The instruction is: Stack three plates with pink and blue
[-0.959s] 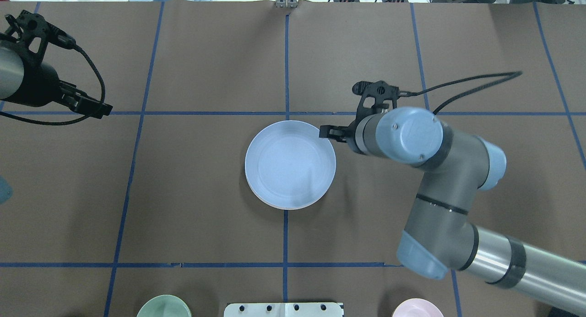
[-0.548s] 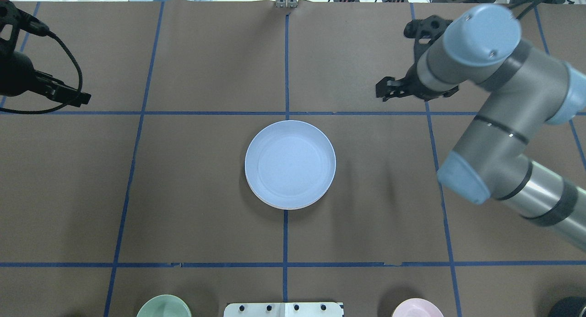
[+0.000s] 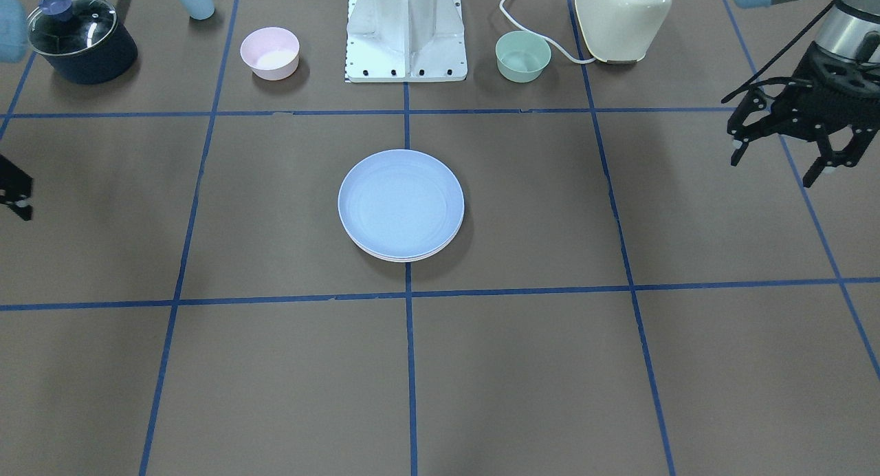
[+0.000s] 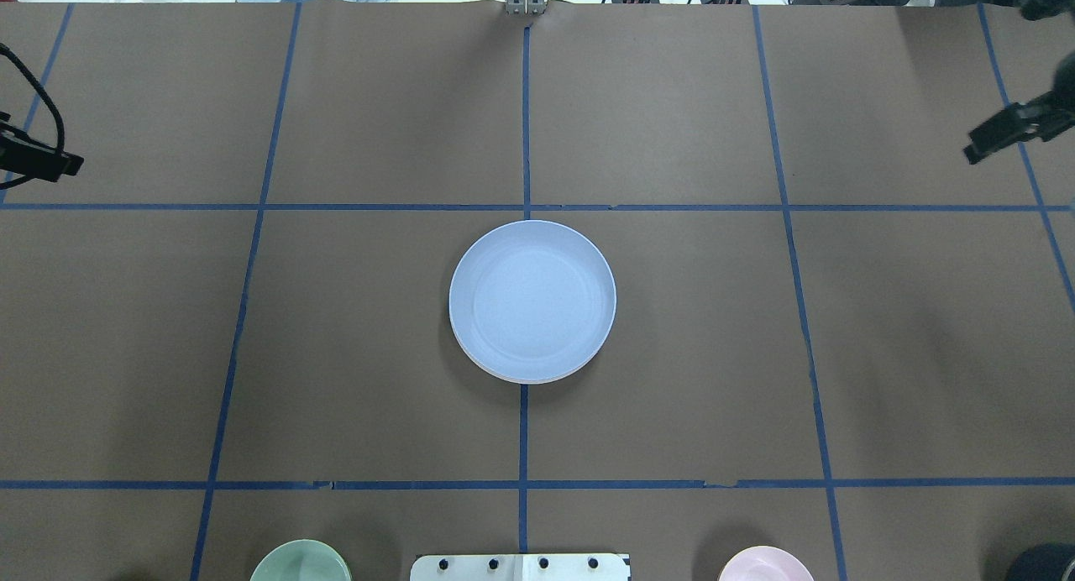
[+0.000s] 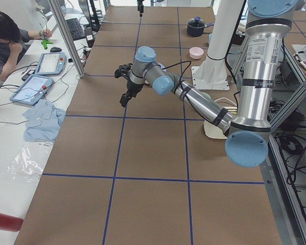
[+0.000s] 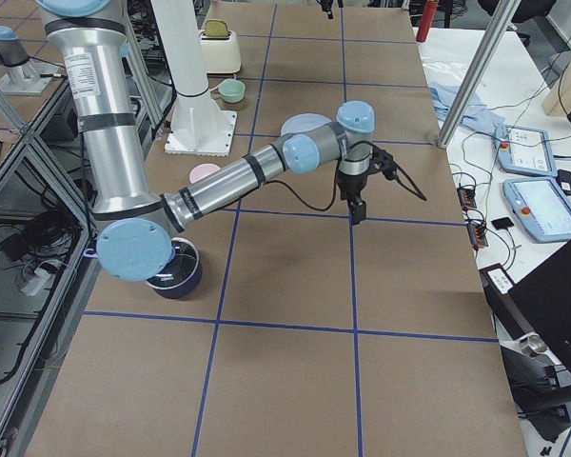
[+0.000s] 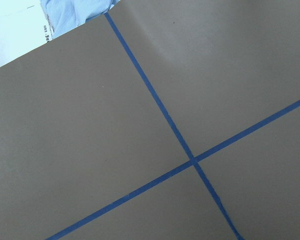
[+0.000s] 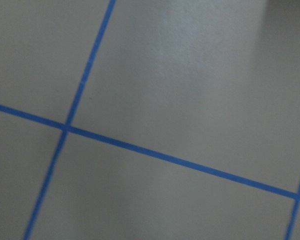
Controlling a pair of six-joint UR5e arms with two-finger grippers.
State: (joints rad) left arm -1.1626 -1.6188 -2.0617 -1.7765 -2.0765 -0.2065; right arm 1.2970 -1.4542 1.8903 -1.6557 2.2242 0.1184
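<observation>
Tabletop (image 4: 336, 354) of brown paper holds stacked plates (image 4: 532, 301); left end effector (image 3: 771, 172) splayed, right end effector (image 4: 995, 136) unreadable.

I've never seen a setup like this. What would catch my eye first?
A pale blue plate lies dead centre on the brown table, topping a neat stack whose lower rims barely show. Off towards the table's end on the robot's left, the left tool hangs open, holding nothing.

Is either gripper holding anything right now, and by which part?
Nothing is held. The left gripper is open and empty, the right gripper carries nothing, and the blue plate lies free.
</observation>
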